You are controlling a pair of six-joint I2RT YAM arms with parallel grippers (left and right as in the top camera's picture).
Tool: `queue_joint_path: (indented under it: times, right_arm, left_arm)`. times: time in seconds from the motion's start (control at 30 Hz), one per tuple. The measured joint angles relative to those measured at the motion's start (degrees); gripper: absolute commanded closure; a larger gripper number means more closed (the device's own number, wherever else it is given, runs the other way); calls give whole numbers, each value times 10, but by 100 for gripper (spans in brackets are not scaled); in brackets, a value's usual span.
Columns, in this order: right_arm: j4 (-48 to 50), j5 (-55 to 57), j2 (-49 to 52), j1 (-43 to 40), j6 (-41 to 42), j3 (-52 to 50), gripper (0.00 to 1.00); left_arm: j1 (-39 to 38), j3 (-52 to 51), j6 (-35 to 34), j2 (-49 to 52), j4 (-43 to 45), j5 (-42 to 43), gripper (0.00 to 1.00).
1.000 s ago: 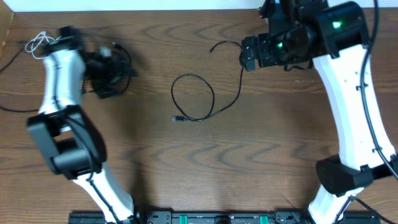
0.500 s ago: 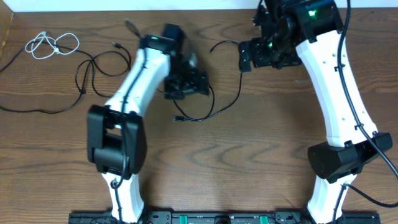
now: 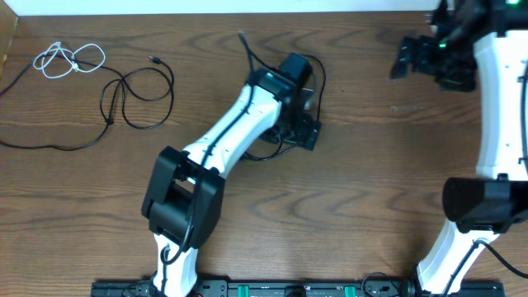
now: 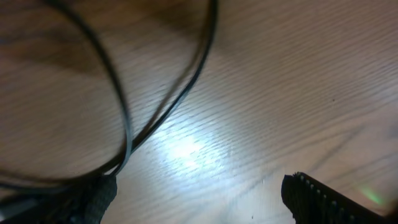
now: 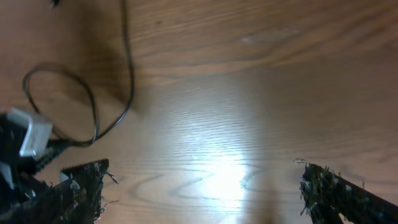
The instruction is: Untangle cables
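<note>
No text, label, brand, number or sign is readable in any view. The flat black rail (image 3: 272,289) along the bottom edge of the overhead frame has tiny green and white marks, too small to read.

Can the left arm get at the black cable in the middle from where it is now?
Likely yes. Its open fingers hang just over that cable, which lies on bare table with nothing across it; the right arm is off at the far corner.
</note>
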Motion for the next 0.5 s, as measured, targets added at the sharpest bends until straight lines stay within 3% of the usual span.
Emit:
queue_joint_path:
  times: [0.17, 0.5]
  right_arm:
    - [0, -4, 0, -40, 0, 0, 1]
    - [0, -11, 0, -36, 0, 0, 1]
  left_arm:
    - [-32, -24, 5, 0, 38, -36, 10]
    - [-39, -43, 11, 0, 80, -89, 13]
